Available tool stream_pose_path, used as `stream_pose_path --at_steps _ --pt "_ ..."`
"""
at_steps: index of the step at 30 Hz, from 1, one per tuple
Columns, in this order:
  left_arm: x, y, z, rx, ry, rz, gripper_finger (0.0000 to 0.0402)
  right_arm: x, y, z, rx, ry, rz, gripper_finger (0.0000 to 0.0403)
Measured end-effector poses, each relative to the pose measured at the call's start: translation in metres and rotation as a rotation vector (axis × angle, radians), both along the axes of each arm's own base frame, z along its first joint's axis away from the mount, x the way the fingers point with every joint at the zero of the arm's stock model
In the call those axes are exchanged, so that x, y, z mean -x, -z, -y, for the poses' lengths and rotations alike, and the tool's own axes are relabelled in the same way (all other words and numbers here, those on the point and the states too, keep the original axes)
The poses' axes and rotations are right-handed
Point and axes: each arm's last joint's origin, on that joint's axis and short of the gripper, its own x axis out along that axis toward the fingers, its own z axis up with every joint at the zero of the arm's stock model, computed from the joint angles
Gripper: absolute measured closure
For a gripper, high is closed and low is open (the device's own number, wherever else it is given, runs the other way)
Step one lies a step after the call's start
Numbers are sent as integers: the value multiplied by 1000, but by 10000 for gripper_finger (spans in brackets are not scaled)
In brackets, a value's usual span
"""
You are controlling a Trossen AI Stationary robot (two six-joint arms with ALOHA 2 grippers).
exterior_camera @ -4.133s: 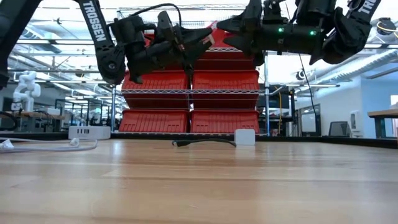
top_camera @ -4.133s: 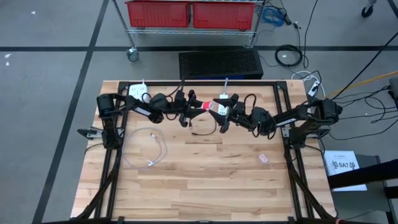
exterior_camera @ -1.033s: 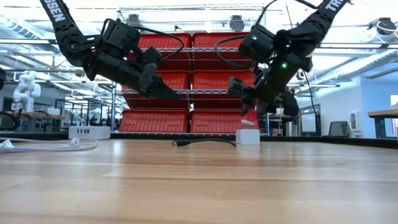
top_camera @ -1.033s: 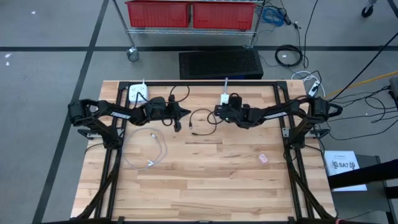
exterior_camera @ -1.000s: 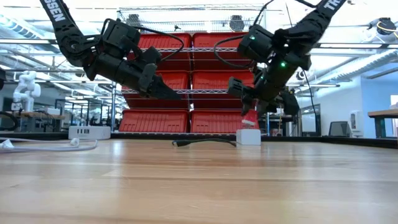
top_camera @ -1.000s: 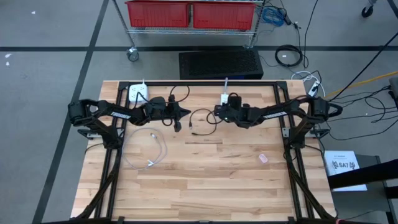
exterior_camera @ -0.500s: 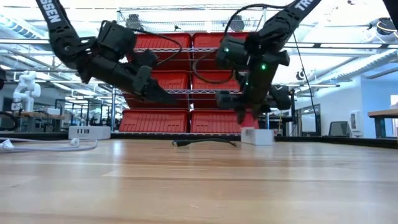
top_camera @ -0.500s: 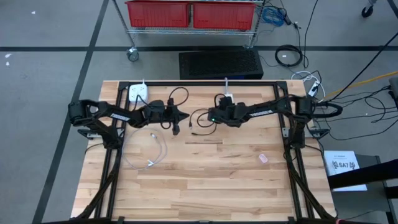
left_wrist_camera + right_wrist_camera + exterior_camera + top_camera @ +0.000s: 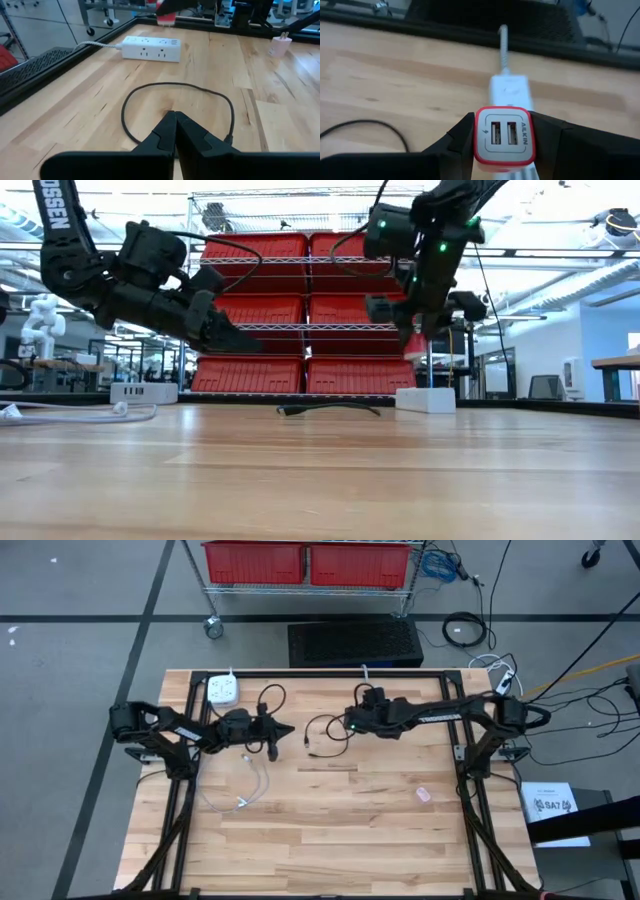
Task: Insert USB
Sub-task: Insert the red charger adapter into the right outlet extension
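Right wrist view shows my right gripper grasping a red-rimmed charger above a power strip. My left gripper is clenched, empty, over a black cable.

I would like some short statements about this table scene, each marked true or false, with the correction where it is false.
1. The right end effector holds a charger with a red rim and two USB ports. True.
2. The left end effector is open wide. False: its fingers are shut together, with nothing visibly between them.
3. A black cable lies in a loop on the wooden table. True.
4. The white power strip lies at the near right corner of the table. False: it lies at the far left corner, on the left arm's side.
5. A thin white cable lies on the table near the left arm. True.
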Motion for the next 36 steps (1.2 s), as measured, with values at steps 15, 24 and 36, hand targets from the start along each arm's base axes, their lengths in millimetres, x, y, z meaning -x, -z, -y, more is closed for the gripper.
stream_pose_path --at_steps 15,24,36 --pt "0 0 0 25 -5 2 389 17 32 8 -34 -23 25 286" --pt "0 0 0 24 -9 0 389 22 27 16 -38 -50 -14 286" --pt "0 1 0 18 -7 -5 389 24 27 18 -40 -51 -30 286"
